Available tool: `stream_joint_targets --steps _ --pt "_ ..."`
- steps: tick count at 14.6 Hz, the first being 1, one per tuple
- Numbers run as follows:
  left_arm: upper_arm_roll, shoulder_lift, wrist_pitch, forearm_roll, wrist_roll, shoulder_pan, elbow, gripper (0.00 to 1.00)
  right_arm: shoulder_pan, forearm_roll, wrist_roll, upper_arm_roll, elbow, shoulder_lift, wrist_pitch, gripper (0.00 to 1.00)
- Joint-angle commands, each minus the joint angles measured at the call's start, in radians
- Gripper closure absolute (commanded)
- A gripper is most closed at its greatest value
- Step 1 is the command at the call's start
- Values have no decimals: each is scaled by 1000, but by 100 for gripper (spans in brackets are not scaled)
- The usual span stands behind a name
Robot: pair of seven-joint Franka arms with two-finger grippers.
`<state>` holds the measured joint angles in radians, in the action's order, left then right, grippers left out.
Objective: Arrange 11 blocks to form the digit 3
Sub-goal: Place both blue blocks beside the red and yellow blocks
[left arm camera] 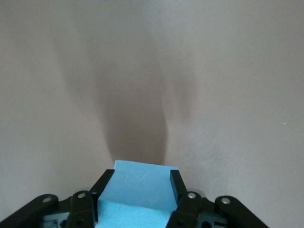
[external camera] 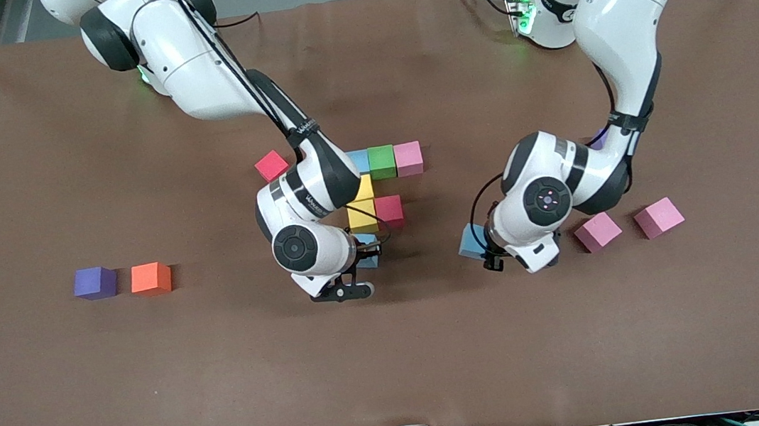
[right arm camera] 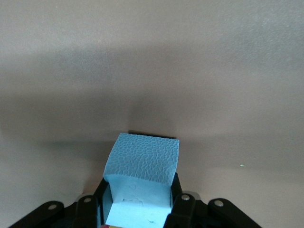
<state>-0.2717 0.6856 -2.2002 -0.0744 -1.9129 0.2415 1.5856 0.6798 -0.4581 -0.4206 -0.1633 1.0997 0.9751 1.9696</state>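
The front camera looks steeply down on the whole brown worktop [external camera: 397, 368] from high across it, facing both bases, while each wrist camera peers closely past its own tool at worktop beneath, which the front view shares.

Both end effectors low at light blue cubes, right [external camera: 364, 252], left [external camera: 474, 241], partly built figure [external camera: 382, 177], loose pink cubes [external camera: 597, 231]
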Motion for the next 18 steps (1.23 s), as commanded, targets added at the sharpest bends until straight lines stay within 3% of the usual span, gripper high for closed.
stream_joint_targets --steps 1,4,9,18 --pt "6 -28 -6 1 -182 28 27 52 12 -1 8 -10 -24 17 0 48" --pt "6 -69 -30 1 -305 76 105 52 12 18 8 -10 -23 17 -8 48" --pt "6 -153 -188 -22 -477 140 293 51 15 27 8 -10 -23 17 -18 48" --pt "8 -95 -292 -59 -549 191 294 51 26 36 8 -10 -23 17 -29 48"
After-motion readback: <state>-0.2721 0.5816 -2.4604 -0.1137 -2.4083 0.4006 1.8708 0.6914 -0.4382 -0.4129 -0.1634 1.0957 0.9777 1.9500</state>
